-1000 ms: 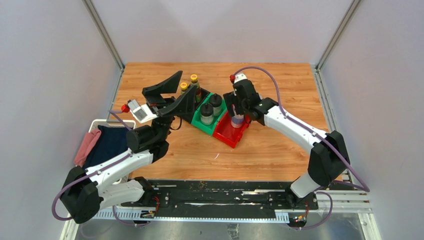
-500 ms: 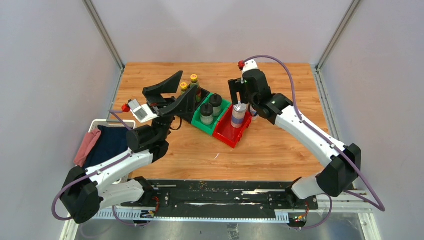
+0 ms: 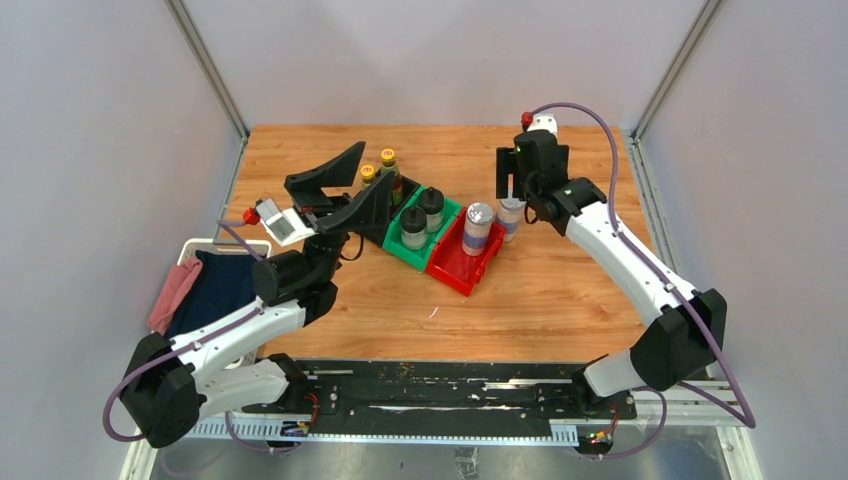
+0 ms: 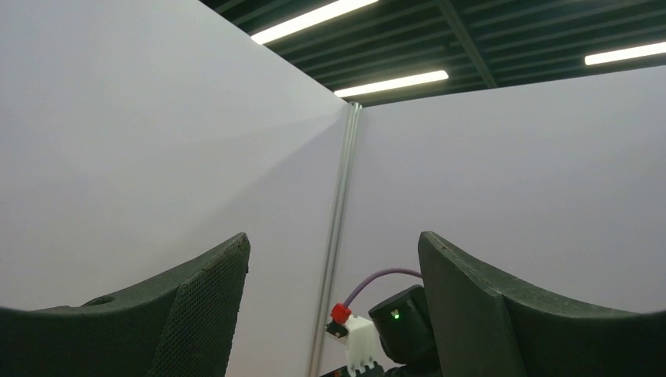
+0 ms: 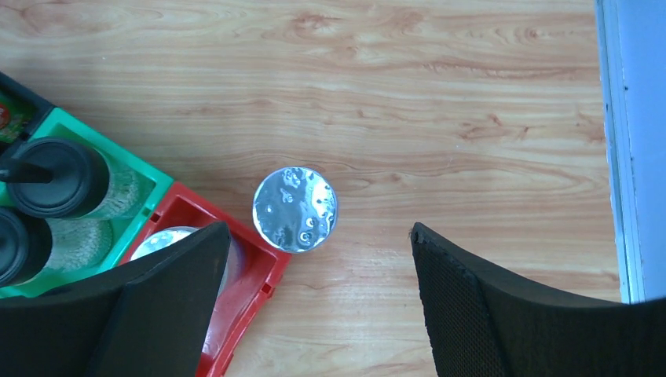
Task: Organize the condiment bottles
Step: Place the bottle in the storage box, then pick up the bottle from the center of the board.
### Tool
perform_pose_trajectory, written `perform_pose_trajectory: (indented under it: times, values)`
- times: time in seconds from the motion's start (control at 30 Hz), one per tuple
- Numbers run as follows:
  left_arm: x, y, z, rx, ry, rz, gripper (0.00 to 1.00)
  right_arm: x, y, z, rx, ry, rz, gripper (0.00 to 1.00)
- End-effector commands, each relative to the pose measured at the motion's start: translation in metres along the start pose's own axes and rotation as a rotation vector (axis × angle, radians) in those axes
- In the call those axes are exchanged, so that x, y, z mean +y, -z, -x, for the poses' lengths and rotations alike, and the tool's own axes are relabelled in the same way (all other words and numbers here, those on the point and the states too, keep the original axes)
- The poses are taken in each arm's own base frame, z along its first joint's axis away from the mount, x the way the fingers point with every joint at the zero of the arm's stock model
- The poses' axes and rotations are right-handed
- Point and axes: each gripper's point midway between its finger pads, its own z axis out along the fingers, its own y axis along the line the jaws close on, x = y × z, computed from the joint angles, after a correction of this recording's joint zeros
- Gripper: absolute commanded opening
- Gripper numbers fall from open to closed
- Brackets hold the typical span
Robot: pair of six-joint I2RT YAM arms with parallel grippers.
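One silver-lidded shaker (image 3: pixel 478 228) stands in the red bin (image 3: pixel 455 262). The second shaker (image 3: pixel 511 216) stands on the table just right of that bin. My right gripper (image 3: pixel 512 180) is open and empty above and behind it. In the right wrist view that shaker's lid (image 5: pixel 295 209) lies ahead of the open gripper (image 5: pixel 318 236), and the left finger half hides the binned shaker (image 5: pixel 169 238). Two black-capped clear bottles (image 3: pixel 413 228) (image 3: pixel 431 207) stand in the green bin (image 3: pixel 400 252). Two yellow-capped dark bottles (image 3: pixel 388 160) (image 3: pixel 368 172) stand behind my left gripper (image 3: pixel 372 167), which is open, empty and raised (image 4: pixel 334 239).
The black bin (image 5: pixel 17 93) holds the dark bottles and is mostly hidden. A white basket (image 3: pixel 192 250) with cloths sits off the table's left edge. Grey walls and a metal rail (image 5: pixel 620 149) bound the wooden table (image 3: pixel 560 290).
My right gripper let go of the shaker in the red bin, rose, and moved right and back over the second shaker. The left arm has not moved.
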Motion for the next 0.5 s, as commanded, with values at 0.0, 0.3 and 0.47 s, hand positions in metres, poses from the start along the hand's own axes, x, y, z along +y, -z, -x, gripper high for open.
perform_pose_trajectory:
  times: [0.0,0.3,0.47]
  values:
    - [-0.005,-0.004,0.011,-0.028,-0.014,-0.014,0.81,-0.004,-0.010,-0.024,0.082,-0.033,-0.011,0.89]
    - [-0.005,-0.004,0.011,-0.025,-0.014,-0.013,0.81,0.002,-0.023,-0.040,0.142,-0.056,0.022,0.89]
    - [-0.009,-0.004,0.010,-0.022,-0.013,-0.031,0.81,0.006,-0.031,-0.049,0.177,-0.062,0.032,0.89]
